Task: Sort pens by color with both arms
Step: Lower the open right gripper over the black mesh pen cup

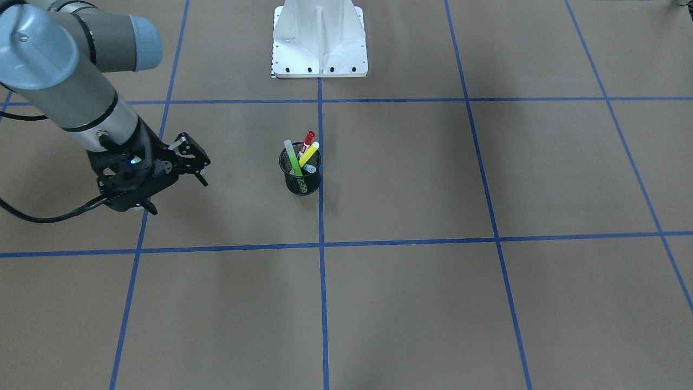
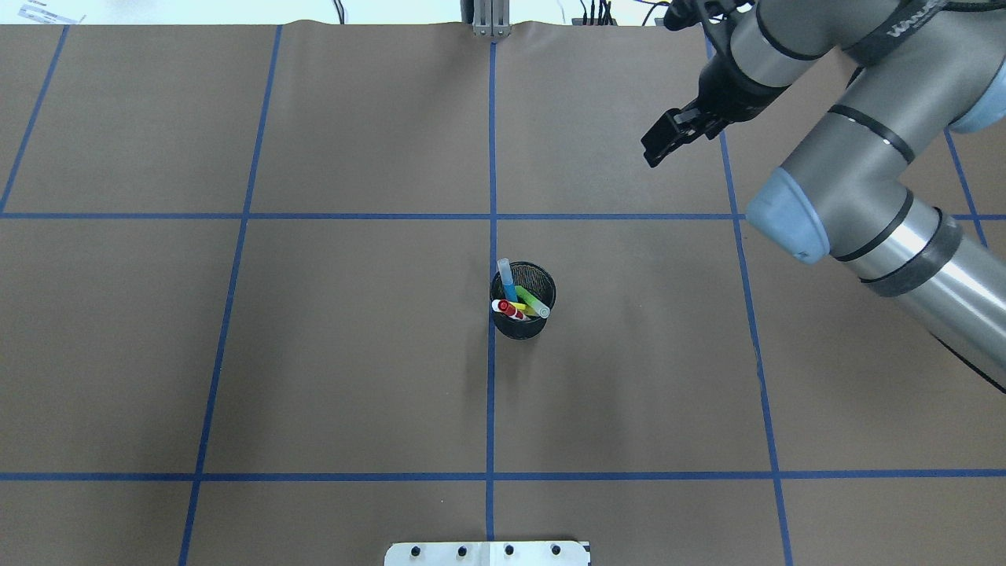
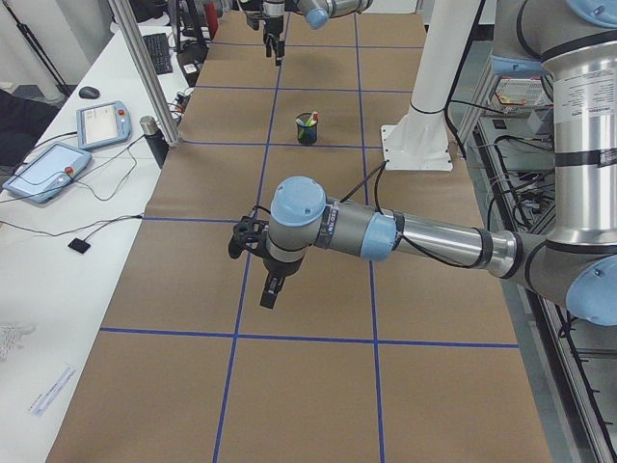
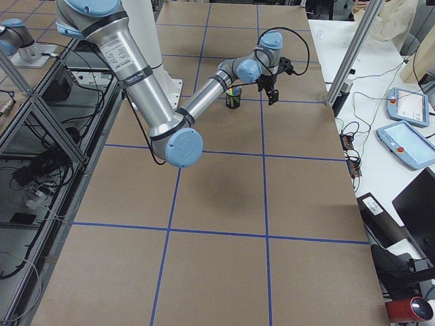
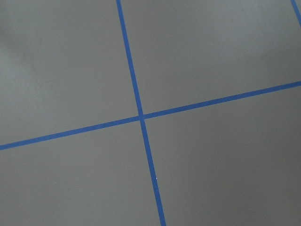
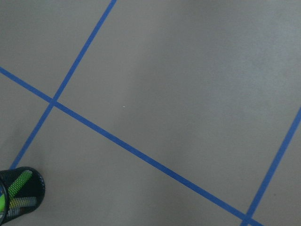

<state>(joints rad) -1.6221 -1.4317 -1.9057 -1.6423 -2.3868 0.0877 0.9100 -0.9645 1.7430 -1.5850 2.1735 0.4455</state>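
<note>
The right arm [image 2: 857, 157] hangs its right gripper [image 1: 178, 195] well apart from the mesh cup [image 1: 301, 183], jaws apparently wide and empty, likely ready for a reach. I cannot tell how the left gripper [image 3: 258, 268] stands. All four pens [image 1: 302, 154] stand in that cup, unsorted.

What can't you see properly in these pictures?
Left gripper: seen only in the exterior left view, too small to tell open or shut.
Pens: lower ends hidden inside the mesh cup in every view.
Mesh cup: cut off by the right wrist view's bottom-left corner.
</note>
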